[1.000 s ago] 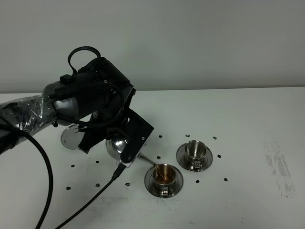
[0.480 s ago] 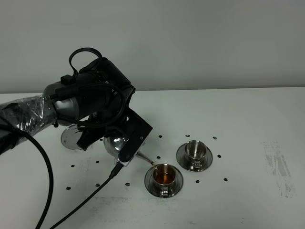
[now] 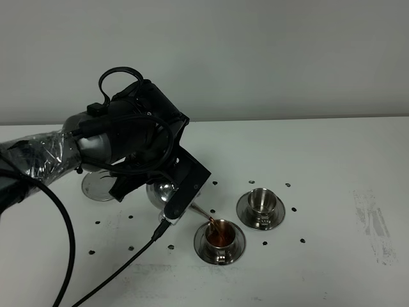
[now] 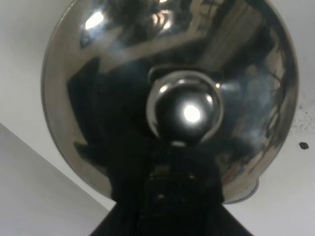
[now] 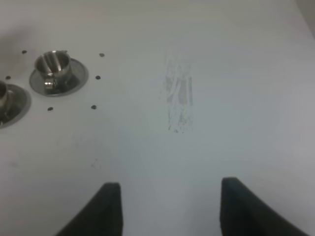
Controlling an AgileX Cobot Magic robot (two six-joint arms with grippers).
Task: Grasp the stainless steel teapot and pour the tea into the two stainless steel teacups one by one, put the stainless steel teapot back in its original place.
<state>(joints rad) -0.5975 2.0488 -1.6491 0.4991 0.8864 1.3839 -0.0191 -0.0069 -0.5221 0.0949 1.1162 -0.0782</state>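
Observation:
My left gripper (image 3: pixel 174 192) is shut on the stainless steel teapot (image 3: pixel 160 189) and holds it tilted above the table. Its thin spout (image 3: pixel 200 213) points down to the right, and a brown stream falls from it into the near teacup (image 3: pixel 219 236), which holds brown tea on its saucer. The far teacup (image 3: pixel 260 203) stands on its saucer, and I see no tea in it. The round steel coaster (image 3: pixel 94 185) lies behind the arm at the left, partly hidden. The left wrist view is filled by the teapot's lid and knob (image 4: pixel 184 110). My right gripper (image 5: pixel 170 206) is open and empty over bare table.
A thick black cable (image 3: pixel 61 236) hangs from the left arm across the front left of the table (image 3: pixel 332 160). Small dark dots mark the table around the cups. A grey scuff (image 5: pixel 179 98) shows to the right of the far teacup (image 5: pixel 53 66).
The left arm has shifted slightly up and right with the teapot. The tea in the near cup has risen and looks darker. The far cup has not moved.

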